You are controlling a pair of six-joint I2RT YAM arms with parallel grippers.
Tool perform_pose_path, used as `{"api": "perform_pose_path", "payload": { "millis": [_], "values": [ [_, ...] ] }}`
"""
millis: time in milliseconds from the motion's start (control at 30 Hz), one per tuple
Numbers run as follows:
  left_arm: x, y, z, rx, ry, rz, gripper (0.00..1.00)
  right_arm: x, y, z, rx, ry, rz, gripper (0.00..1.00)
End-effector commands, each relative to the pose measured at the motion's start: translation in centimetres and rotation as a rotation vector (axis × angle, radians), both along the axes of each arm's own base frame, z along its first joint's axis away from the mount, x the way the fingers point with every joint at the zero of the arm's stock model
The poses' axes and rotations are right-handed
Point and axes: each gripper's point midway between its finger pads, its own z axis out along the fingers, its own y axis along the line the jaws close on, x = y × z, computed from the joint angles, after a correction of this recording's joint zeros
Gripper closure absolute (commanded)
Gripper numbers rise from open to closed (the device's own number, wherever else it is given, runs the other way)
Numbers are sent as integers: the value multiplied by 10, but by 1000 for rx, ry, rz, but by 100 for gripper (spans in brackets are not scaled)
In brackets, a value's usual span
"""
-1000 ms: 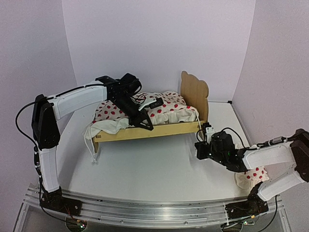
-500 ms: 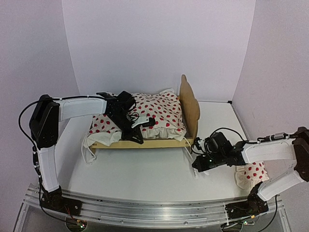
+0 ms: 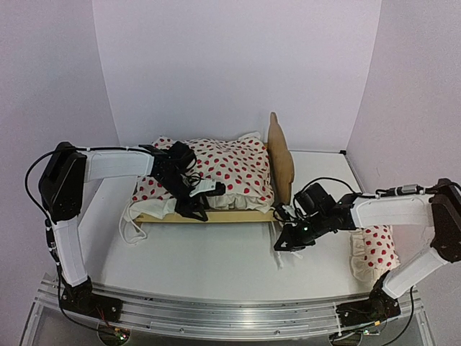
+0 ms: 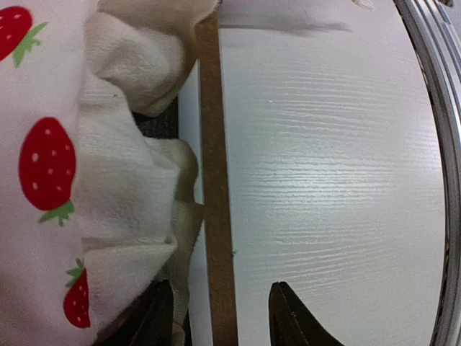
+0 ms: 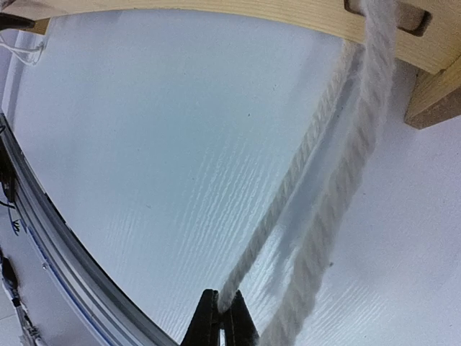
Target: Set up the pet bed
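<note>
White desk (image 3: 216, 259), centre back: one pet bed (image 3: 230, 215) under one strawberry duvet (image 3: 230, 162); one pillow (image 3: 374, 249) lower right. Left gripper (image 4: 220, 324) has its fingers apart astride the bed's rail; right gripper (image 5: 220, 317) is clamped on the white cord (image 5: 295, 162). Bare desk lies in front.

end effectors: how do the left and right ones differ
The left end effector is open, fingers either side of a rail of the bed; the right end effector is shut on a white cord. The left sits by the duvet, the right over the table. Both are low beside the bed.
</note>
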Motion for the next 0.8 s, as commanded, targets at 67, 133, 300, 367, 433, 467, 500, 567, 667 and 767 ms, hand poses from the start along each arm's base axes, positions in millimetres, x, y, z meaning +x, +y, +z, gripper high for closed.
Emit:
{"api": "perform_pose_path", "payload": {
  "millis": [67, 133, 300, 367, 433, 467, 500, 567, 667, 767],
  "values": [
    [-20, -7, 83, -253, -200, -150, 35, -16, 2, -5, -7, 209, -147, 100],
    [-28, -9, 93, -314, -216, -182, 31, -20, -1, -19, -42, 269, -202, 100],
    [-41, -20, 103, -391, -155, -216, 30, -29, -17, -46, -182, 356, -268, 83],
    [-49, -24, 101, -400, -153, -236, 30, -29, -33, -49, -269, 336, -303, 76],
    [-56, -29, 98, -412, -155, -249, 30, -25, -43, -47, -313, 299, -321, 70],
    [-59, -32, 96, -420, -148, -252, 30, -24, -44, -45, -315, 285, -321, 68],
    [-62, -35, 95, -428, -136, -254, 30, -23, -45, -42, -312, 270, -317, 67],
    [-67, -41, 95, -447, -112, -254, 30, -23, -46, -35, -310, 249, -301, 64],
    [-70, -46, 98, -478, -106, -246, 30, -27, -58, -26, -352, 211, -292, 62],
    [-71, -51, 97, -508, -107, -228, 31, -25, -59, -13, -371, 99, -263, 63]
  ]
}}
